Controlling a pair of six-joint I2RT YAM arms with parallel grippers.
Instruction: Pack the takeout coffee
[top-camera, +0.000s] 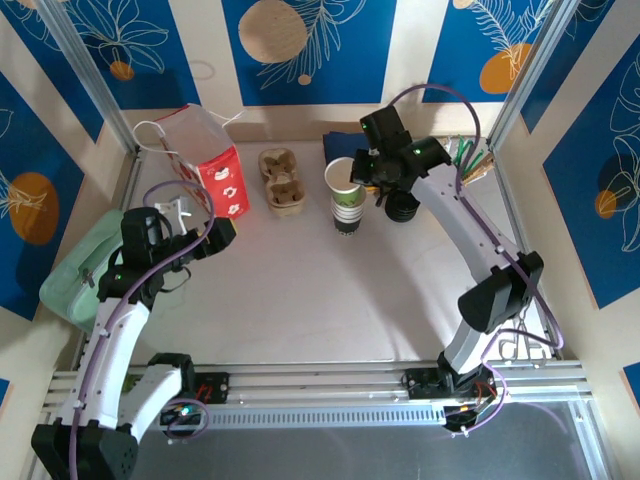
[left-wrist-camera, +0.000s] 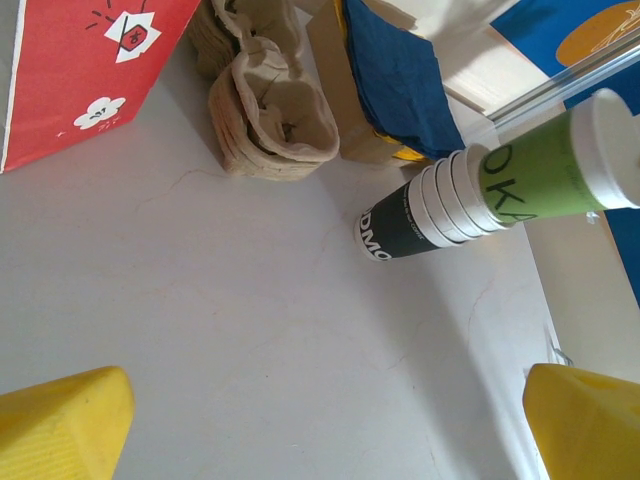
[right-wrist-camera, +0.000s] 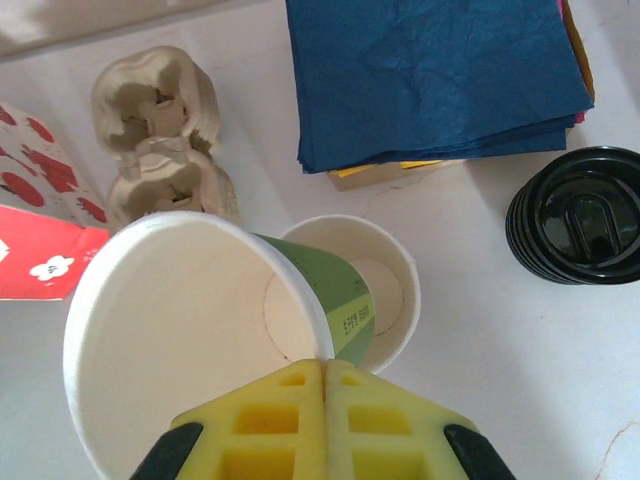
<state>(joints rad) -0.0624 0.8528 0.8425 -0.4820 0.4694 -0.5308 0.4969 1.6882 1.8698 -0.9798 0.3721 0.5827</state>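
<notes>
The takeout coffee cup (right-wrist-camera: 180, 330) is a green paper cup with a white rim and white inside. My right gripper (right-wrist-camera: 325, 372) is shut on its rim, one finger inside and one outside. The cup (top-camera: 342, 178) tilts over the stack of like cups (top-camera: 348, 215), its base still at the mouth of the top stacked cup (right-wrist-camera: 390, 290). In the left wrist view the same cup (left-wrist-camera: 560, 165) leans out of the stack (left-wrist-camera: 420, 215). My left gripper (top-camera: 215, 235) hangs open over bare table at the left, yellow fingertips (left-wrist-camera: 70, 425) wide apart, holding nothing.
A red paper bag (top-camera: 205, 165) stands open at the back left. A pulp cup carrier (top-camera: 282, 180) lies beside it. Blue napkins (right-wrist-camera: 430, 70) lie behind the cups and a stack of black lids (right-wrist-camera: 580, 215) sits right of them. Stirrers (top-camera: 470, 160) stand at the back right, and a green item (top-camera: 80, 270) lies at the left edge.
</notes>
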